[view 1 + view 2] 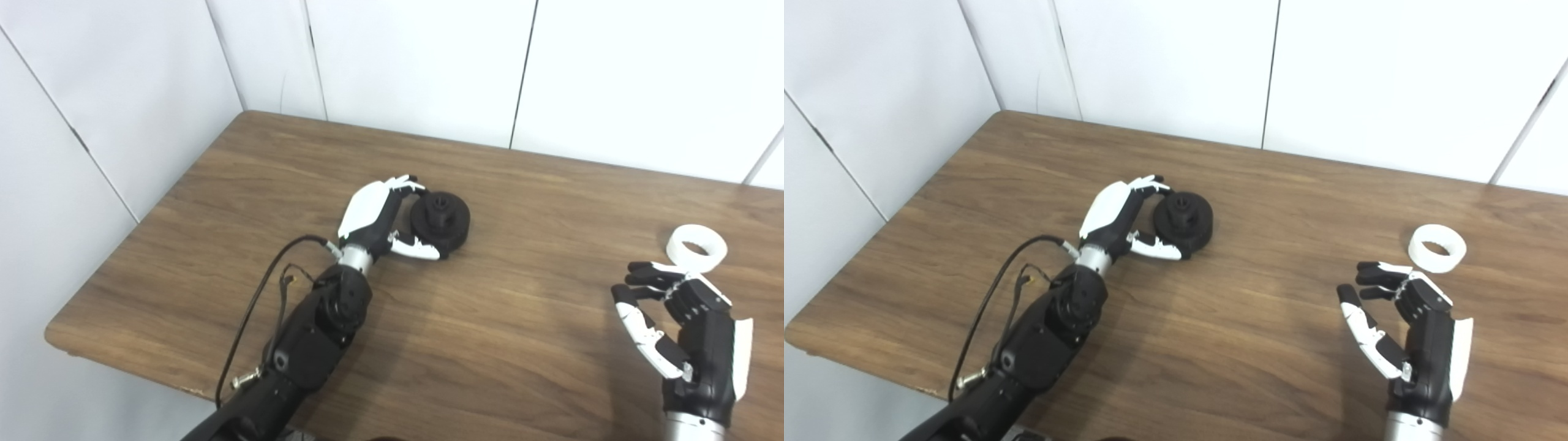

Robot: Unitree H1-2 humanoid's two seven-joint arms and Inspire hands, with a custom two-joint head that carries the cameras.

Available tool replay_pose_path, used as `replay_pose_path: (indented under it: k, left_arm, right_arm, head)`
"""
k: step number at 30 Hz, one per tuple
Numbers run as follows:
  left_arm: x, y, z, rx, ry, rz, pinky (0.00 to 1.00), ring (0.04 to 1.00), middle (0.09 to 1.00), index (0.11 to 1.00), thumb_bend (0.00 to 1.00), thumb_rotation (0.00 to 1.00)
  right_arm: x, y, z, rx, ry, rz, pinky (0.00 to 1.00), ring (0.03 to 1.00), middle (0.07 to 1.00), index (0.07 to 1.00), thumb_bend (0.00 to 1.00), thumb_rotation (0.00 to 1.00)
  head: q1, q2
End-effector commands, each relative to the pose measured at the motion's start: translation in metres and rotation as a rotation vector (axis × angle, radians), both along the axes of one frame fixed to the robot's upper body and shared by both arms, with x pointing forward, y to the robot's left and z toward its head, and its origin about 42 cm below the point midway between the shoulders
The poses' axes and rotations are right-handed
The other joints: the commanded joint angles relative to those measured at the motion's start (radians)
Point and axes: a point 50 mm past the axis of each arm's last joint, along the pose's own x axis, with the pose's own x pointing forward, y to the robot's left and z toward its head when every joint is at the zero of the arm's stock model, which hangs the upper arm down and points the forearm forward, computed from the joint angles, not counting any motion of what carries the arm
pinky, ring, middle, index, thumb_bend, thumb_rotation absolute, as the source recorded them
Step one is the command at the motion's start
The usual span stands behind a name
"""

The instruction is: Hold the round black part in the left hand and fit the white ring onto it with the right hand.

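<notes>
The round black part (441, 219) lies on the wooden table (490, 343) near the middle. My left hand (373, 217) is at its left side, fingers curled over its far edge and thumb at its near edge, touching it; the part rests on the table. The white ring (696, 247) lies flat on the table at the right. My right hand (680, 324) is held upright just in front of the ring, fingers apart, holding nothing and not touching the ring.
White wall panels (416, 61) stand close behind and to the left of the table. A black cable (257, 306) loops beside my left forearm. The table's front left corner (55, 334) is near my left arm.
</notes>
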Motion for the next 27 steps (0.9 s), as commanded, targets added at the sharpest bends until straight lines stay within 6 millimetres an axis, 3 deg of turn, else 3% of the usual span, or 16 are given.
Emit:
replay_pose_path:
  k: [1,16,27]
  left_arm:
    - [-0.003,-0.005,0.009,0.009,-0.032,-0.032,0.86,0.947,0.912,0.562,0.83,0.2]
    - [-0.042,-0.028,0.022,-0.004,-0.047,-0.157,0.85,0.959,0.922,0.566,0.84,0.2]
    - [-0.077,-0.058,0.02,0.009,-0.026,-0.31,0.86,0.95,0.919,0.565,0.85,0.25]
  right_arm:
    - [-0.011,-0.002,0.003,-0.006,-0.03,-0.003,0.48,0.571,0.595,0.493,0.5,0.16]
    - [-0.009,0.003,0.006,0.007,-0.035,-0.001,0.47,0.557,0.588,0.492,0.5,0.16]
    - [-0.009,0.011,0.011,-0.004,-0.033,-0.008,0.49,0.572,0.589,0.491,0.5,0.16]
  head:
    - [-0.002,0.001]
    - [-0.066,0.017]
    - [-0.126,0.03]
